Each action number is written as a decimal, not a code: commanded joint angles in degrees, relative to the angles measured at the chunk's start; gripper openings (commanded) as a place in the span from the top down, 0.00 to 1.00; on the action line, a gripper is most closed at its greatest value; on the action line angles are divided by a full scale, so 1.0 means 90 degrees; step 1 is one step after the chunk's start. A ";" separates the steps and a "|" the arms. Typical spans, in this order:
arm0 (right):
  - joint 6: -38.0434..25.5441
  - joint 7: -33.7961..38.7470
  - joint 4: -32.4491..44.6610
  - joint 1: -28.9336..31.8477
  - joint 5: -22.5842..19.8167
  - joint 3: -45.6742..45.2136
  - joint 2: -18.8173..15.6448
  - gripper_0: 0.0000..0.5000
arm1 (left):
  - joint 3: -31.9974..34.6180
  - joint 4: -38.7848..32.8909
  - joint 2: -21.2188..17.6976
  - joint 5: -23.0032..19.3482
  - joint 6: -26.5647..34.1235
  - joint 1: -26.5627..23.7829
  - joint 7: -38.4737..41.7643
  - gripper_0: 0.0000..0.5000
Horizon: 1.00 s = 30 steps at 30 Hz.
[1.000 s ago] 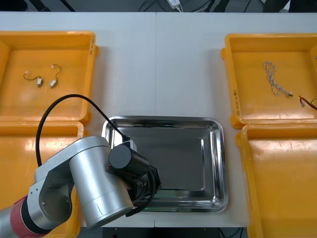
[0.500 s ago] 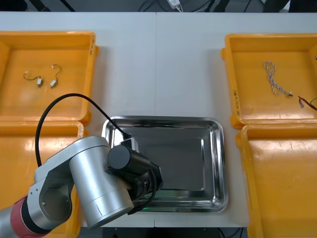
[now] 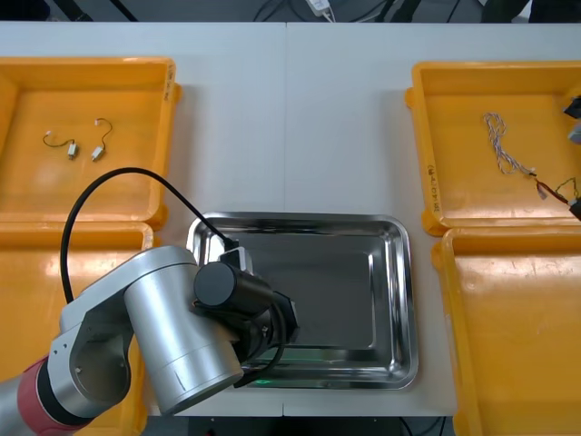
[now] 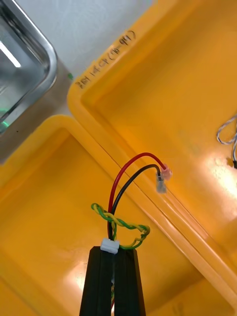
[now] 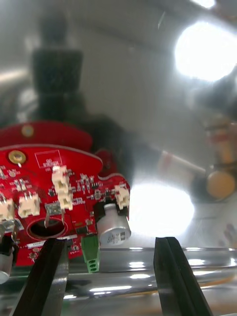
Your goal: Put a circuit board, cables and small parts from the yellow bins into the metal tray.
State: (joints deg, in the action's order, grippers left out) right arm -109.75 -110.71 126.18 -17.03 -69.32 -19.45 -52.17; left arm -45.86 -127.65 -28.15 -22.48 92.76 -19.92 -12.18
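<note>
— Where's the round red circuit board [image 5: 47, 197]?
— Flat in the metal tray [image 5: 148, 98], components up, just beside one finger of the left tool [image 5: 109, 240], whose fingers stand apart.
— The right tool [image 4: 114, 252]?
— Clamped on the red and yellow cable [image 4: 112, 217], which curves out from its fingertips, over the yellow bins [image 4: 44, 207].

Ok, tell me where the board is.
The board sits in the tray, near-left corner, just beyond the open left gripper in left wrist view.

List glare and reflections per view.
Left wrist view: two white glare patches on the metal tray, which mirrors the red circuit board by the open left gripper. Right wrist view: pale hot spots on the yellow bins behind the right gripper, shut on the red and yellow cable. Front view: bright tray rim.
</note>
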 commanded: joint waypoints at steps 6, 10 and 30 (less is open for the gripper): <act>-0.0028 0.0358 0.0600 -0.0452 -0.0326 0.0677 0.0133 1.00 | 0.0760 -0.0084 -0.0330 -0.0745 0.0446 -0.0638 -0.0102 0.00; -0.0028 0.0309 0.0609 -0.0559 -0.0482 0.0902 0.0357 1.00 | 0.0995 -0.0084 -0.0437 -0.1096 0.0651 -0.0882 -0.0170 0.00; 0.0300 0.0329 0.0883 -0.1350 0.0094 0.3490 0.1324 1.00 | 0.2069 0.0043 -0.1472 -0.2385 0.1178 -0.1868 -0.1596 0.00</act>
State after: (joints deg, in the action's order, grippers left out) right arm -108.62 -108.70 132.21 -27.37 -69.44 8.56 -41.33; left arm -30.40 -127.43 -38.30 -42.14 102.80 -33.99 -21.10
